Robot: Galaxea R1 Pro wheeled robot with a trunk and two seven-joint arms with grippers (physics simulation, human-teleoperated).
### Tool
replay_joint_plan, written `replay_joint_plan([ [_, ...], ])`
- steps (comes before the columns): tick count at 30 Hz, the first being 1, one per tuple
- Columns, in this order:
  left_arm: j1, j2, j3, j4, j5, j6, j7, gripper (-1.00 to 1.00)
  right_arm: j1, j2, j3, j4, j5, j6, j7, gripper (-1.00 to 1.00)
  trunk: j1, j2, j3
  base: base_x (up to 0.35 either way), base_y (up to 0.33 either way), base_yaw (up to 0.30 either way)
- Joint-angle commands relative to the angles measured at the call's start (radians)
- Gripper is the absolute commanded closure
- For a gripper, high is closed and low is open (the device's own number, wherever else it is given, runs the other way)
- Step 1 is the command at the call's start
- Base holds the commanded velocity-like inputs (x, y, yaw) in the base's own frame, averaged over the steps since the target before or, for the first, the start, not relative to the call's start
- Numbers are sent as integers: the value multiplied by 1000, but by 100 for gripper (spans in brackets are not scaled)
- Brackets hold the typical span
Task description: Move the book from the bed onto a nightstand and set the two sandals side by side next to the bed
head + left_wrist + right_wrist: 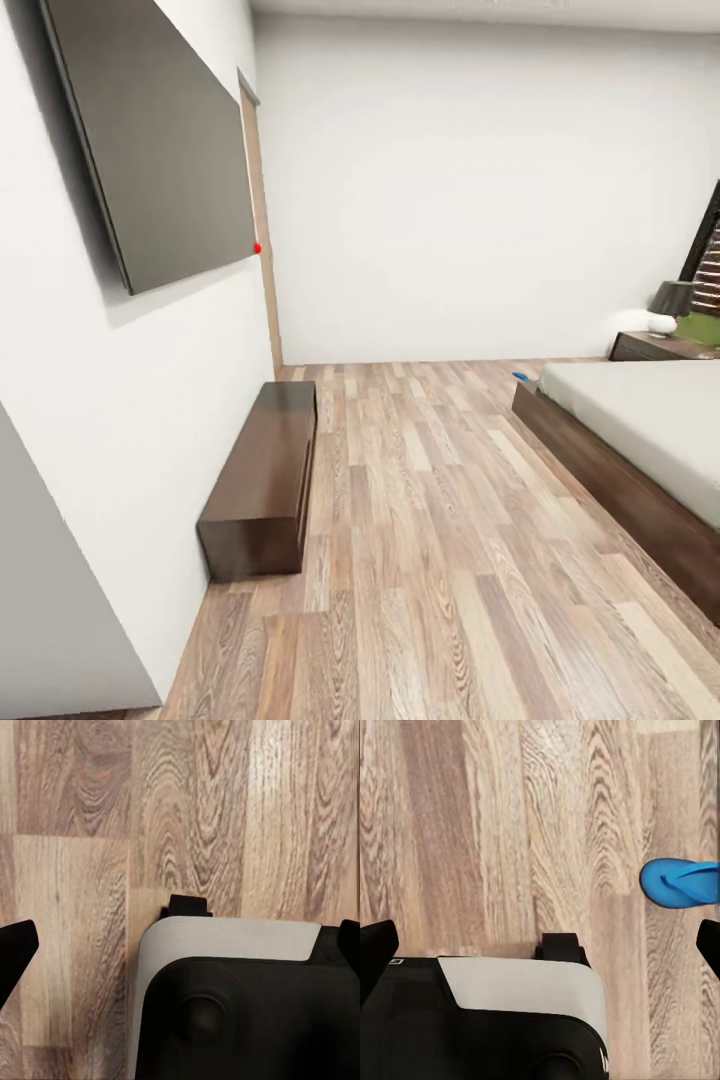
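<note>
the head view looks along a bedroom with a wood-plank floor (430,560) and white walls. the bed (640,440), dark frame under a pale mattress, runs along the right side. past the bed's far corner a small bit of bright blue, one sandal (521,377), lies on the floor, touching or just beside the frame; too little shows to tell which. beyond the bed stands a nightstand (650,347), and on it a dark-shaded lamp (671,297) and something white, with green showing through the window behind. across the floor from the bed, a long low sideboard (262,478) sits against the wall, with a dark flat screen (160,140) hung above it and a door edge (262,230) further along.

in the right wrist view the right gripper (540,945) hangs over bare planks with its dark fingertips wide apart, grasping nothing; the front part of a blue sandal (682,883) lies flat on the floor near one fingertip, not touching it.

in the left wrist view the left gripper (180,945) is likewise spread and empty above the planks.
</note>
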Motion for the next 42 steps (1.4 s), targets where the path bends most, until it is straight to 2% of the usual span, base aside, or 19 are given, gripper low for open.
replay_joint_plan([
  [1, 0, 0, 5, 1, 4, -3, -1, -100, -1, 0, 0, 1, 0, -2, 0, -100, 0, 0, -1, 249, 57, -286],
  [13, 0, 0, 6, 1, 3, -4, -1, -100, -1, 0, 0, 1, 0, -2, 0, -100, 0, 0, -1, 281, 99, -286],
  [29, 0, 0, 3, 1, 0, -5, -2, -100, -1, 0, 0, 1, 0, -2, 0, -100, 0, 0, -1, 26, 12, -286],
  [33, -11, -9, 1, -22, -7, 14, -4, -100, -1, 1, -1, -3, 1, 4, -7, -100, 0, 0, -1, 0, 0, -286],
  [35, -40, -11, 0, -71, -8, 75, -5, -100, -1, 4, -1, -27, 2, 42, -47, -100, 0, 0, -1, 0, 0, -286],
  [36, -57, -11, 0, -106, -10, 145, -5, -100, -2, 5, -1, -53, 3, 81, -83, -100, 0, 0, -1, 0, 0, -286],
  [39, -82, -10, -2, -174, -12, 279, -5, -100, -4, 7, 0, -109, 4, 162, -134, -100, 0, 0, 0, 0, 0, -286],
  [41, -112, -7, -3, -316, -13, 456, -4, -100, -15, 8, 1, -212, 4, 298, -169, -100, 0, 0, 1, 0, 0, -286],
  [42, -119, -5, -3, -358, -13, 497, -4, -100, -21, 9, 1, -243, 4, 334, -174, -100, 0, 0, 1, 0, 0, -286],
])
